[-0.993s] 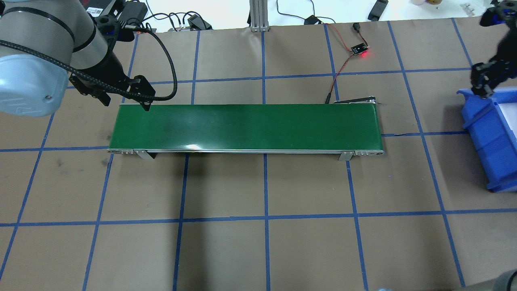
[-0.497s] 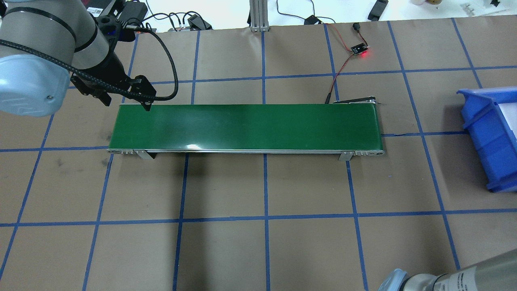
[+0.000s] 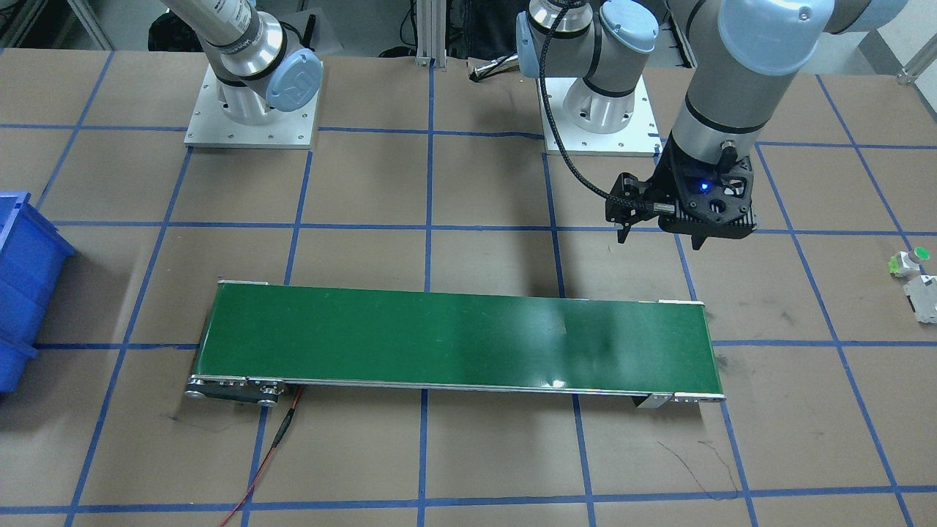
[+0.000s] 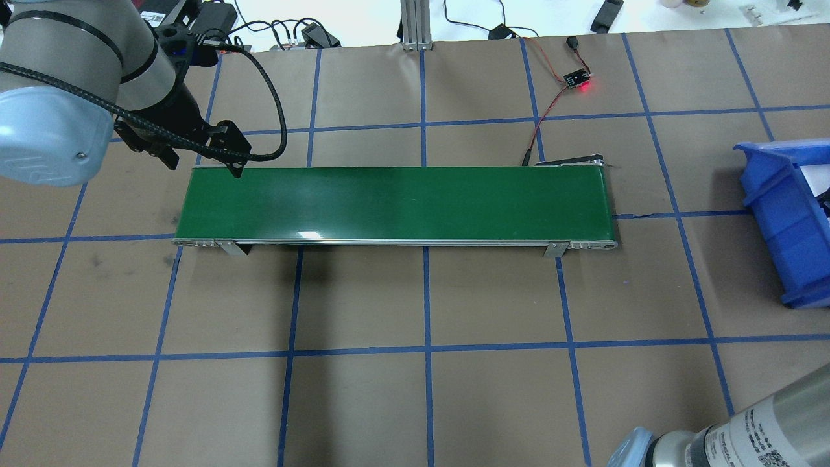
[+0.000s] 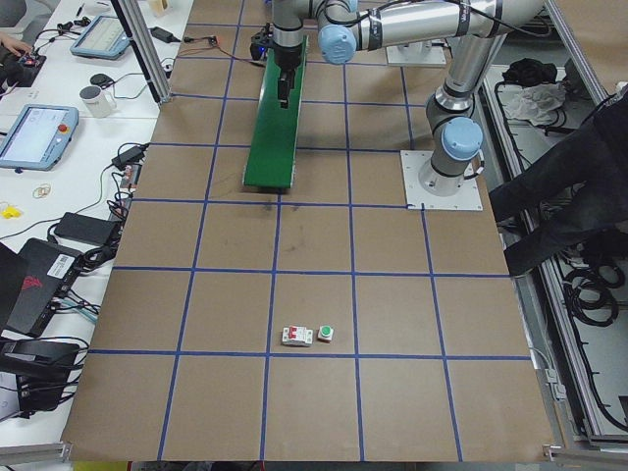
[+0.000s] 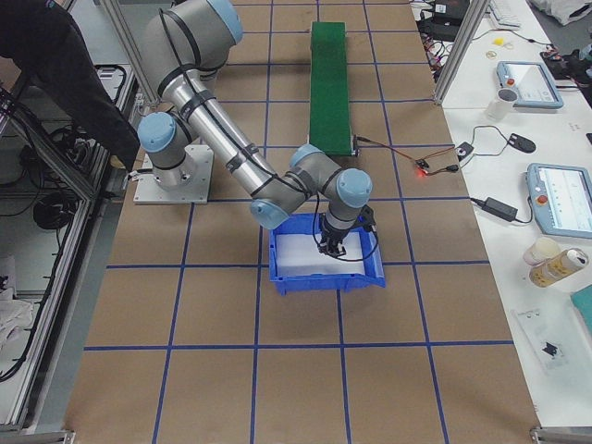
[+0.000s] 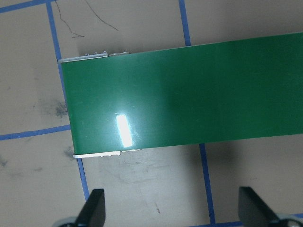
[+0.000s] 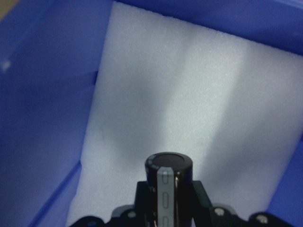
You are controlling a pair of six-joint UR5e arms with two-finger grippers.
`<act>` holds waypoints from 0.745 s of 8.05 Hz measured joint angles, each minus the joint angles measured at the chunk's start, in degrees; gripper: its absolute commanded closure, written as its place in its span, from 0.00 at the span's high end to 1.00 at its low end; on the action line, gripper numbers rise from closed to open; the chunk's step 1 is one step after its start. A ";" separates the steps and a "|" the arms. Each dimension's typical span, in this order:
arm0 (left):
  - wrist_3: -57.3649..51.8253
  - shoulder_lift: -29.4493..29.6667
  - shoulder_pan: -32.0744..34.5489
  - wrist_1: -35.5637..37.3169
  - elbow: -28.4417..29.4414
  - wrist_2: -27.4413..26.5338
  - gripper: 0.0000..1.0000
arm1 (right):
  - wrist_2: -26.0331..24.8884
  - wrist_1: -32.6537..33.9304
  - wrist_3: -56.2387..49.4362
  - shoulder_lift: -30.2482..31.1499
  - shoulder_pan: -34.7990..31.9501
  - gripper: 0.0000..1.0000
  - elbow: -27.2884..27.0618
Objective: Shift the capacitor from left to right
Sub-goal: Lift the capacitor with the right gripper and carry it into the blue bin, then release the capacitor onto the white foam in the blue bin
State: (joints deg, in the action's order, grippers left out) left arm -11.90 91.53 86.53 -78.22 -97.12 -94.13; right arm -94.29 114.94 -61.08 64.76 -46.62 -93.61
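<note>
The capacitor, a stubby black cylinder with a pale stripe, is held in my right gripper. The gripper is shut on it, low inside the blue bin and over its white foam floor. The exterior right view shows the right gripper inside the bin. My left gripper is open and empty. It hangs just off the robot-side edge of the green conveyor belt, near the belt's left end, and also shows in the front-facing view.
The belt lies across the table's middle, and the bin stands at the right edge. A white part with a green cap and a pale grey-white block lie far left. A sensor board with a red light and its wires sit behind the belt.
My right gripper, seen above the bin's far corner a second ago, now just shows at the overhead view's right edge, in the bin. The right arm's elbow has come in at the bottom right. The left arm has not moved.
</note>
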 measured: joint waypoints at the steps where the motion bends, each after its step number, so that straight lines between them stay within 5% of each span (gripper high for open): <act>1: 0.00 -0.01 0.02 0.00 0.00 -0.03 1.00 | -0.55 1.39 -0.01 -1.10 0.02 0.39 -0.23; 2: 0.02 0.00 0.04 0.03 0.00 -0.04 1.00 | -0.76 2.09 0.04 -1.50 0.03 0.97 -0.36; 6: 0.82 1.00 0.50 0.00 0.40 0.42 1.00 | -0.86 2.50 0.26 -0.90 0.04 1.00 -0.42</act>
State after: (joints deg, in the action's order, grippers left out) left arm -11.08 92.53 87.02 -78.22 -96.72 -93.71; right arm -95.15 117.44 -60.82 63.86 -46.58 -94.03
